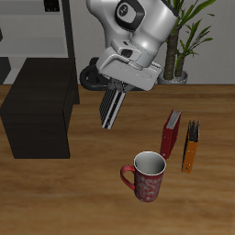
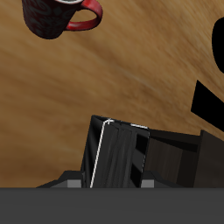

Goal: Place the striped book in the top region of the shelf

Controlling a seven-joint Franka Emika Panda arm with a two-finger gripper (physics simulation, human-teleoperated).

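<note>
The striped book [image 1: 109, 109] hangs tilted in the air, clamped in my gripper [image 1: 116, 92], which is shut on its upper end. It is above the wooden table, between the shelf and the mug. The shelf [image 1: 40, 114] is a low black-brown box with a flat bare top, standing beside and below the book. In the wrist view the book [image 2: 117, 156] shows edge-on between the fingers [image 2: 174, 156], and dark parts of the shelf [image 2: 208, 100] show beyond it.
A red patterned mug [image 1: 147, 176] stands near the table's front edge and also shows in the wrist view [image 2: 56, 17]. A red book [image 1: 171, 133] and an orange book [image 1: 191, 146] stand upright beside it. A tall pale grey rack [image 1: 41, 32] and a potted plant [image 1: 188, 37] stand at the back.
</note>
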